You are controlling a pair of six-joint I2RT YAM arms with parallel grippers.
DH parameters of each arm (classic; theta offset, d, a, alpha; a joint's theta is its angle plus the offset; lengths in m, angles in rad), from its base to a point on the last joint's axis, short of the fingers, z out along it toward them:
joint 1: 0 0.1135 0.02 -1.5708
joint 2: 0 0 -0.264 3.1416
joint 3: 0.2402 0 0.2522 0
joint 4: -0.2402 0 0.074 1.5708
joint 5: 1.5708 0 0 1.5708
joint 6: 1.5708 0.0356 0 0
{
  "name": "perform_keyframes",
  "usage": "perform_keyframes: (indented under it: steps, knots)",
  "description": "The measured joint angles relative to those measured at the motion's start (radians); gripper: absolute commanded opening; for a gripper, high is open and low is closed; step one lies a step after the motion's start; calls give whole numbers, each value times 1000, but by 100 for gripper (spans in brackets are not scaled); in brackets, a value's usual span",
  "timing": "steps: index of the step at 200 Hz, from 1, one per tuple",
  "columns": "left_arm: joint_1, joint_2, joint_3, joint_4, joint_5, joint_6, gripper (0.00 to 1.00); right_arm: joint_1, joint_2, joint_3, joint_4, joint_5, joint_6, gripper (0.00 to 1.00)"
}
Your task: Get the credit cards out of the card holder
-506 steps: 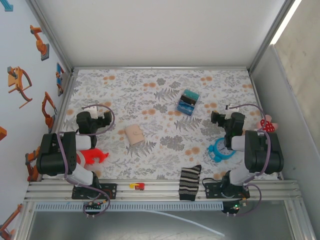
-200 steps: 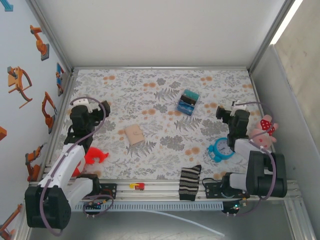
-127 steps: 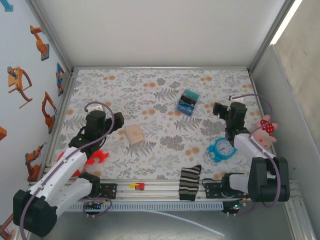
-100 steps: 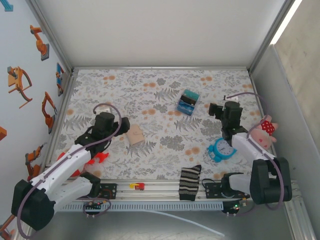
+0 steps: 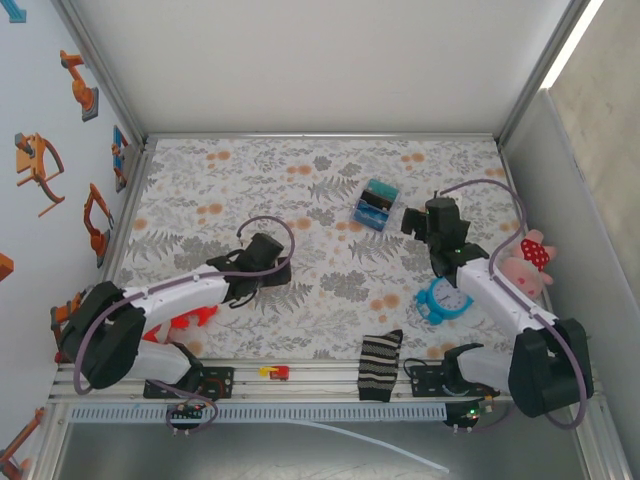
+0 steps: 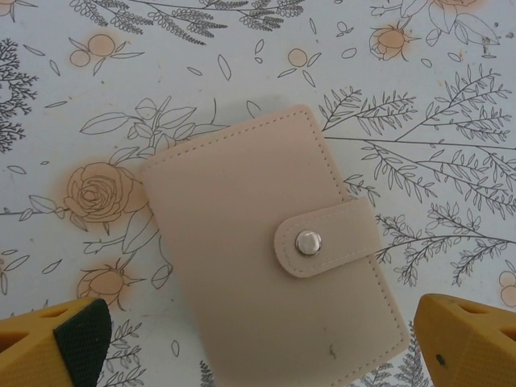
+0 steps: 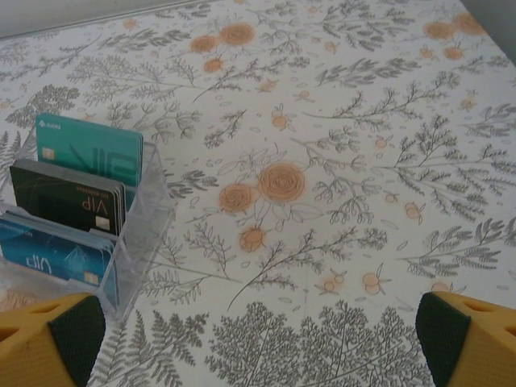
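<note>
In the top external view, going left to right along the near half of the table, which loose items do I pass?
red toy → small yellow-and-red piece → striped sock → blue alarm clock → pink plush

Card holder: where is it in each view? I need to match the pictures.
Top external: left of centre, covered by the left gripper.
Left wrist: card holder centre frame, snapped shut, between the open fingers.
Right wrist: looks at the clear card rack instead.
Shared landmark: the floral cloth.
</note>
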Motion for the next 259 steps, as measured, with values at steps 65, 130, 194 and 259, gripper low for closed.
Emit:
perform_keyframes:
  steps: [65,130,194,259]
  knots:
    - [-4,131,67,0,-47,-26,97,37,-52,-7,-66,-15,74,100]
    - [-4,234,115,3,-45,-27,97,53,-56,-20,-66,-29,92,100]
    - [-4,253,117,-22,-45,-31,97,59,-56,-21,-66,-35,95,100]
    - [-4,253,115,-16,-27,-19,86,60,-56,-27,-65,-50,110,100]
